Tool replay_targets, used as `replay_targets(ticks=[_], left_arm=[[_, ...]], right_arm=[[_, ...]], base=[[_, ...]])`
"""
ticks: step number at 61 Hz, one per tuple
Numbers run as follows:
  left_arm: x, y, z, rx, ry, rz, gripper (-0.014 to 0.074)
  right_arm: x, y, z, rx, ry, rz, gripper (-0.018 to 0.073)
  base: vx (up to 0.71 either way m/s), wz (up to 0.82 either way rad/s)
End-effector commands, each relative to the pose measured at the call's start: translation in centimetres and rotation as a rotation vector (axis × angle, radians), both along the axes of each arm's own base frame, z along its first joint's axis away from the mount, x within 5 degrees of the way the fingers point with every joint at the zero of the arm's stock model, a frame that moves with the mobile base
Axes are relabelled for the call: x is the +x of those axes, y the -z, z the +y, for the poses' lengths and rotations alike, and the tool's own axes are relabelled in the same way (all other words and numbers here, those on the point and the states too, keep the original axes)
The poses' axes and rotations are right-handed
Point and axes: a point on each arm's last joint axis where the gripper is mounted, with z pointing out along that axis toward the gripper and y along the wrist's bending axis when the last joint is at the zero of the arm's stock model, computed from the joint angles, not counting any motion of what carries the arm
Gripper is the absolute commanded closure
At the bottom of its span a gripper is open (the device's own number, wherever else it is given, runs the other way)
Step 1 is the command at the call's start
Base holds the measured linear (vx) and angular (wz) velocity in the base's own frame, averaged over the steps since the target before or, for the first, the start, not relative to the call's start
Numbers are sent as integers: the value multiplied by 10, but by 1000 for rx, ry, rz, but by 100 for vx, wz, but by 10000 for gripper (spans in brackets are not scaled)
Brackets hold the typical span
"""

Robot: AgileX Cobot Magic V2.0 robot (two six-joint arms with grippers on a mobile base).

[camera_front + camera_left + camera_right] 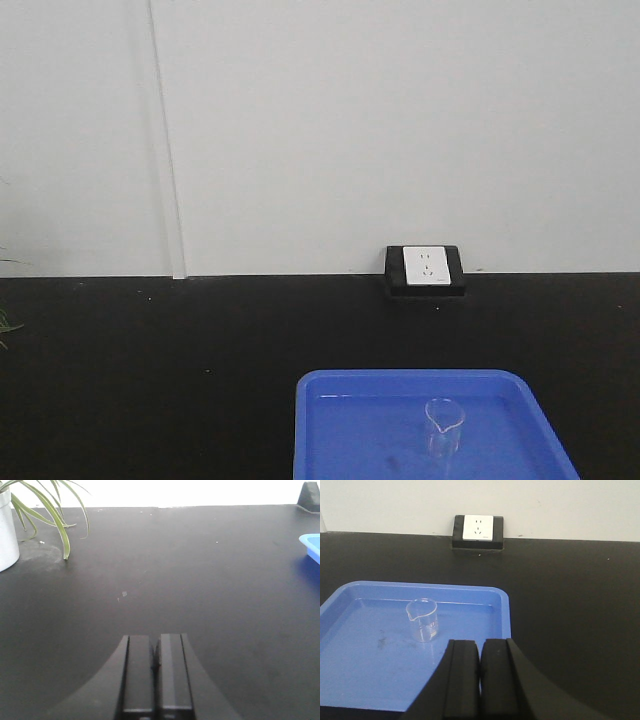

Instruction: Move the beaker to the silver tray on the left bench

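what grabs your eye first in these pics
The bright blue tray stands out against the matte black bench, with a small clear beaker standing upright inside it. Behind it a white wall socket sits at the bench's back edge, and the left wrist view shows a green plant in a white pot at the far left.

So the beaker [422,621] is a small clear glass one, cylinder shape with a little pouring lip, looks empty, standing upright. In the right wrist view it's left of centre with the lip turned to the left. In the front view it's down by the bottom edge, right of centre. It's standing inside a blue tray [360,665]. That tray sits on the bench [150,350], a flat matte black top filling the lower part of the front view.
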Motion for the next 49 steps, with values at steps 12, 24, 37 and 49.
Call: replay_targets(ticks=[12,24,37,49], left_arm=[[2,-2,0,-4,1,-73,595],[2,-2,0,-4,1,-73,595],[2,-2,0,-4,1,-73,595],[2,-2,0,-4,1,-73,595]], right_arm=[[26,-12,4,14,-27,-126,168],[48,0,8,12,-49,-139,36],[86,33,18,-38,-149,-140,21],[129,75,33,-53,-291,-111,21]], base=[[0,0],[0,0],[0,0],[0,0]])
